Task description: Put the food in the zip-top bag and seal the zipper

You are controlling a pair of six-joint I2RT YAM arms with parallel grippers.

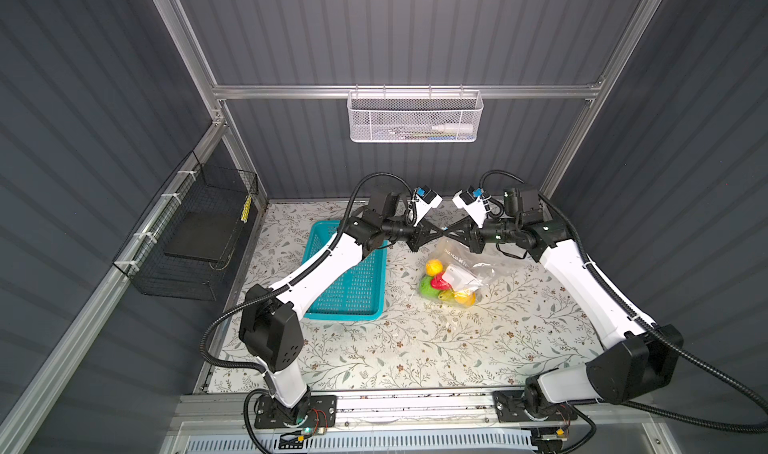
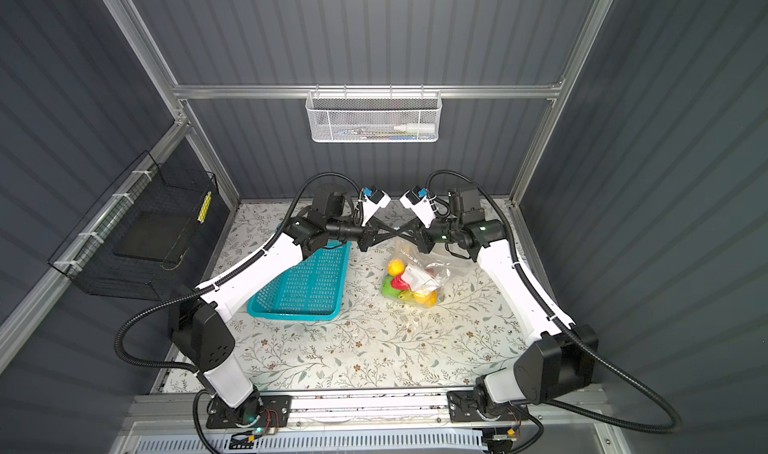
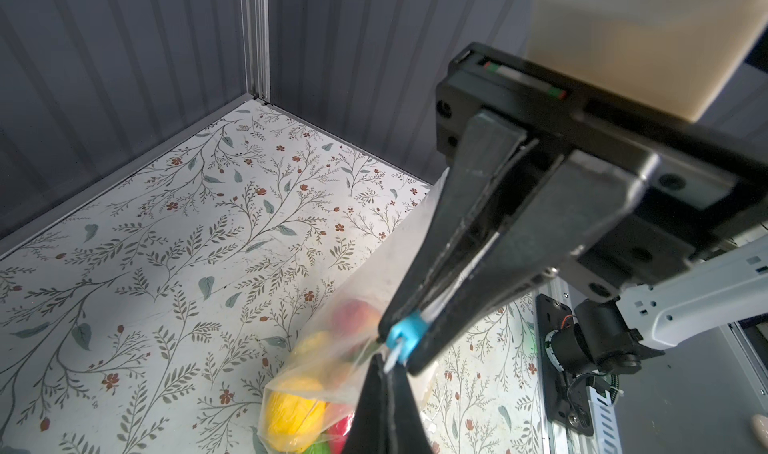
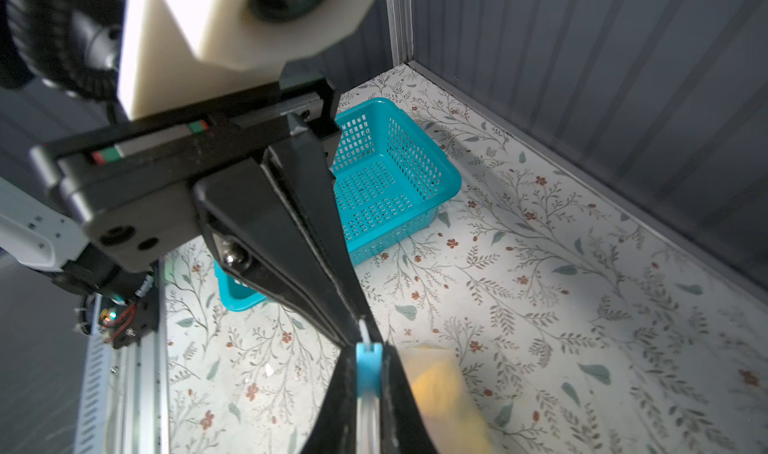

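Front rail (image 1: 415,404): nearest edge of cell; both arm bases are bolted on it.
L gripper (image 3: 399,350): fingers are pressed together and clamped on zipper (image 3: 436,306) just beside its blue tab (image 3: 405,331); tab is seen at R gripper's fingertips.
R gripper (image 4: 360,325): fingers are closed on the tab itself, tip to tip w/ L gripper.
Position: both grippers are held above rear-centre of table (image 1: 415,348).
Bag (image 1: 465,256): clear; suspended by its mouth edge from both grippers, body sloped down toward front. White label (image 1: 457,276) is seen on upper face.
Food (image 1: 436,283): yellow-orange, red and green pcs are contained in bag's lower end. Count can't be told thru the film.
Basket (image 1: 353,290): teal; set on table left of bag, apart from it, partly covered by L arm.
Seal: can't be told.
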